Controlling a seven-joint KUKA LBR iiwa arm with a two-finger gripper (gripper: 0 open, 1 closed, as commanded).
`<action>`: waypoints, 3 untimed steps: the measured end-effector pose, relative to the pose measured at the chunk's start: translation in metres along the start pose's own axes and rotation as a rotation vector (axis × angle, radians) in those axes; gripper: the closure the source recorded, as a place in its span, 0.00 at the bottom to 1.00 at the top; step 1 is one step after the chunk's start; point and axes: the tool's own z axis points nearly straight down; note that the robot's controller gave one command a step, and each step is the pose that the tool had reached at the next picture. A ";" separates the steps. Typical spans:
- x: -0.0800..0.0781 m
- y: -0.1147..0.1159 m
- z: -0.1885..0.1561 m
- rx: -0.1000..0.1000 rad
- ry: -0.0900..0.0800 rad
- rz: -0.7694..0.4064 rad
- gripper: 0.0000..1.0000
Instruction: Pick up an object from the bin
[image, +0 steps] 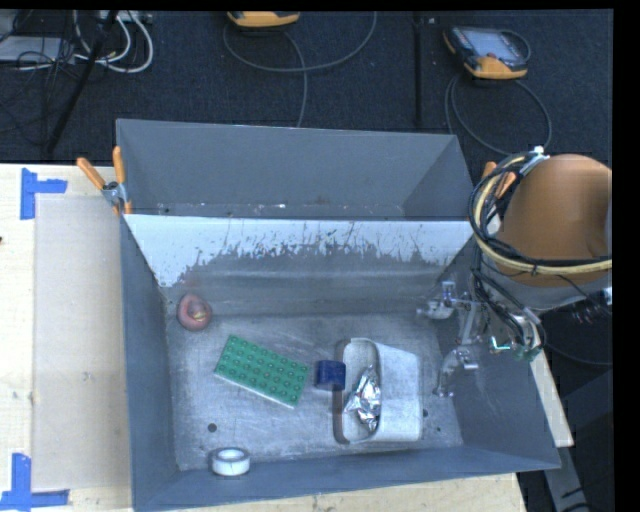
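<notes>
Gripper, right of frame: we see it spread wide, empty, beside white tray with crumpled foil; blue block, green studded plate further left.

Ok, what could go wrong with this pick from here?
1. The gripper hangs open beside the grey metal bin's right wall. Going down here, it may scrape the metal and close on nothing.
2. The nearest thing is the flat white packet with crumpled silver foil on it. The foil could deform or slip out.
3. The small blue block sits by the packet's left edge and could get knocked.
</notes>
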 end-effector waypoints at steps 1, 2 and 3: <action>-0.006 0.071 0.053 -0.003 -0.003 -0.026 0.00; -0.005 0.079 0.140 0.001 -0.010 -0.078 0.00; -0.006 0.079 0.136 0.001 -0.015 -0.081 1.00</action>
